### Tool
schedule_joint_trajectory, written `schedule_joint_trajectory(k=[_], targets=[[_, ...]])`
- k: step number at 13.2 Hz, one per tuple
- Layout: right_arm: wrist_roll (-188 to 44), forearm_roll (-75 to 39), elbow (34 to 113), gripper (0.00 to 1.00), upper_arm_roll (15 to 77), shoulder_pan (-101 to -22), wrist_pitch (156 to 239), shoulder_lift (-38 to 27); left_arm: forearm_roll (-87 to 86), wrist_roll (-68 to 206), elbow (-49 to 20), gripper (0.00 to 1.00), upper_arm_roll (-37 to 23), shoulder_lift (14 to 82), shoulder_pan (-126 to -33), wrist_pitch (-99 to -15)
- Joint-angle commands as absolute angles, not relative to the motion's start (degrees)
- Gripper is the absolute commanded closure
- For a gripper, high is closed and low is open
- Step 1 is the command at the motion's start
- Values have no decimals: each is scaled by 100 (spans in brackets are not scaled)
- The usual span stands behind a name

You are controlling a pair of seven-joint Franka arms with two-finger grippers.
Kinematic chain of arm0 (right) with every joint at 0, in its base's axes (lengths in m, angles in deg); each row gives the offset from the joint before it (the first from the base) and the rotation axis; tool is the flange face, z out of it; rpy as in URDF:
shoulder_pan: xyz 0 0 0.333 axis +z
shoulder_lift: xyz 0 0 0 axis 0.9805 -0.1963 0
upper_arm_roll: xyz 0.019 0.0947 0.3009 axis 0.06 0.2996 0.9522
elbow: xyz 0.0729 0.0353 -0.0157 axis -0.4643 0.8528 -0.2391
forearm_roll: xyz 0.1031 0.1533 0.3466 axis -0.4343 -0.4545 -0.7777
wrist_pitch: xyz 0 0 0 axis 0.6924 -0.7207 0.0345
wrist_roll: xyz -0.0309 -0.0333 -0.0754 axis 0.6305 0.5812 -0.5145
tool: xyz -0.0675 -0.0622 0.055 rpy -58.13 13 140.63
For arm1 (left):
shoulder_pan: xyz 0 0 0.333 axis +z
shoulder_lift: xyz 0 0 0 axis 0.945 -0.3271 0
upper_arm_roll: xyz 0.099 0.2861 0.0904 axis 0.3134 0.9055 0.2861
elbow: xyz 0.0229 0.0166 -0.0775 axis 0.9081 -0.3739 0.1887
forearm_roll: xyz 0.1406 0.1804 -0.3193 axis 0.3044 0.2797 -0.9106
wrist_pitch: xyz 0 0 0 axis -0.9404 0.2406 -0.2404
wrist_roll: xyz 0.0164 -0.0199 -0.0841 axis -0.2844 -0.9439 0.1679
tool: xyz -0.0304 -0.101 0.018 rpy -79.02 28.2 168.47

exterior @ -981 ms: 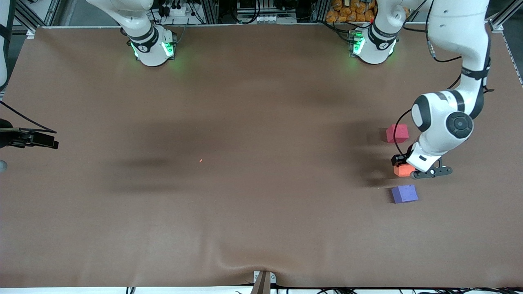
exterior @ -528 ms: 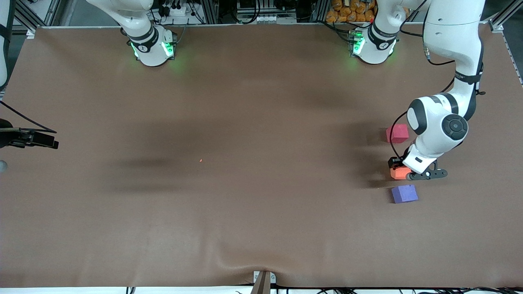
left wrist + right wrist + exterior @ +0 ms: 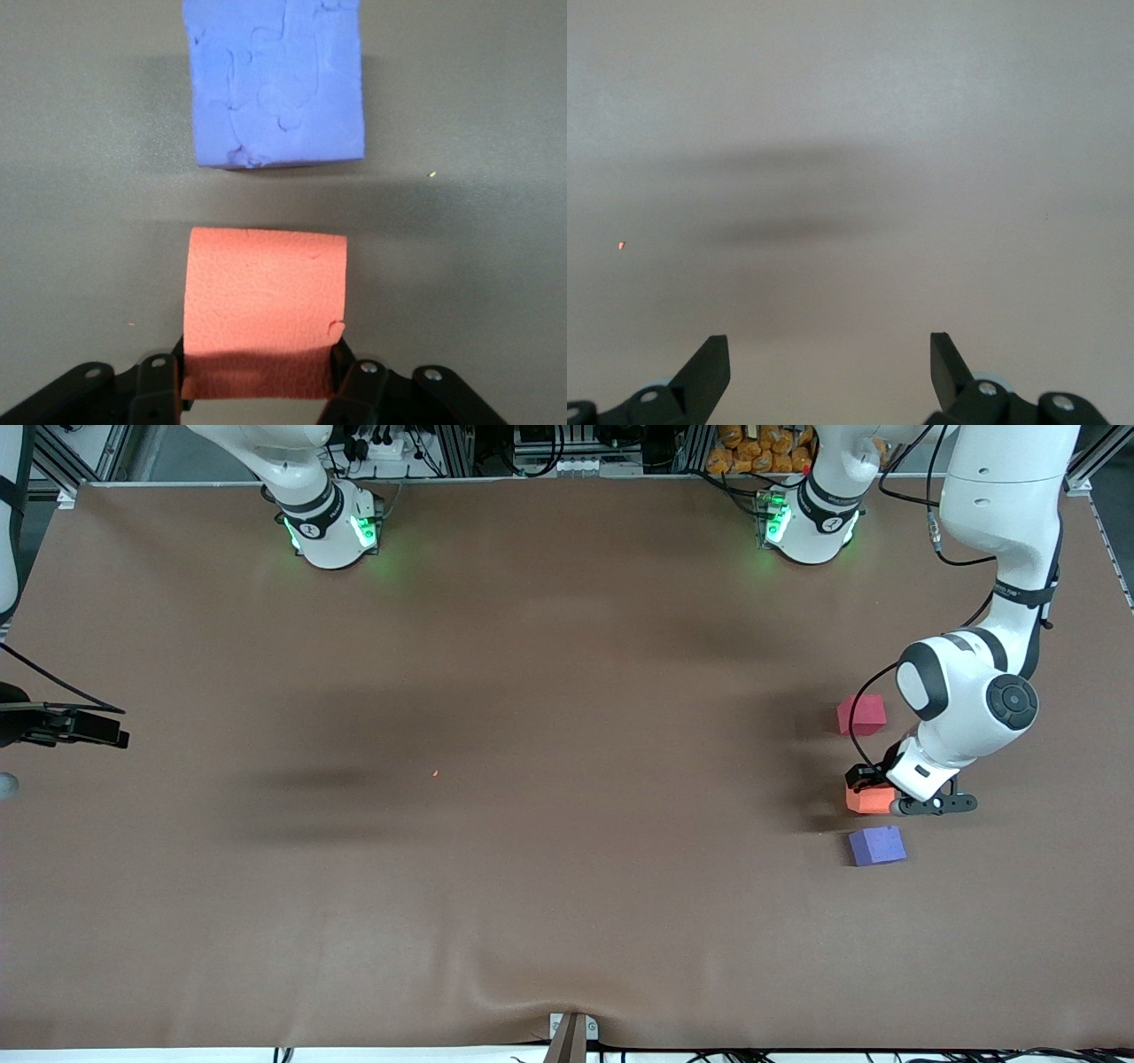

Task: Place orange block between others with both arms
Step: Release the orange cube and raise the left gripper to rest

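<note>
Front view gives you a wide brown worktop (image 3: 532, 691) covered by a matte sheet, lightly rippled along the edge nearest the camera, with soft dark shadows across its middle and a tiny orange speck (image 3: 435, 772) near the centre. Along the top edge you see aluminium framing, cables and a heap of orange items (image 3: 753, 450) off the worktop.

Your left claw (image 3: 873, 790) is at the left arm's end of the worktop, clenched on the orange block (image 3: 866, 798); in the left wrist view the two fingers (image 3: 359, 390) press the block's (image 3: 264, 305) opposite sides. The block sits between the other two cubes: the red-pink cube (image 3: 861, 715) lies farther from the front camera, the purple-blue cube (image 3: 877, 845) nearer to it. None of the three touch, and the orange block is closer to the purple-blue cube (image 3: 275, 84) than to the red-pink one. You cannot tell whether the orange block rests on the sheet or hangs just above it.

Your right claw (image 3: 830, 367) waits over bare worktop at the right arm's end, its fingers spread wide and holding nothing; in the front view only its dark tip (image 3: 66, 728) shows at the edge.
</note>
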State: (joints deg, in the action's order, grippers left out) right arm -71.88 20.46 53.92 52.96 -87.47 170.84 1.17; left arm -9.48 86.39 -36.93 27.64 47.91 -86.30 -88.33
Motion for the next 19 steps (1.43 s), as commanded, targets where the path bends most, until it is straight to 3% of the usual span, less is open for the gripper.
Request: schedule_joint_trajectory(k=[1,5,6,7,8,13,19], targets=[[-7191,2062,5371,0,5360,-8782,17023,179,-1093,8593,-3775,69,2648,4499,-8594,-8815],[-7191,2070,5371,0,5360,-8791,17023,180,-1084,8663,-3793,63,2656,4420,-8594,-8350],[-7182,2071,5371,0,5351,-8791,17023,180,-1084,8663,-3793,52,2656,4428,-8603,-8270],[-7165,2079,5371,0,5360,-8791,17023,180,-1084,8663,-3775,29,2656,4429,-8603,-8243],[-7156,2079,5371,0,5351,-8791,17023,180,-1084,8681,-3775,0,2656,4437,-8603,-8243],[-7138,2062,5371,0,5360,-8799,17023,180,-1023,8655,-3644,0,2691,4962,-8585,-7753],[-7138,2062,5379,0,5351,-8799,17014,180,-743,8575,-2354,0,2727,5886,-8120,-5338]])
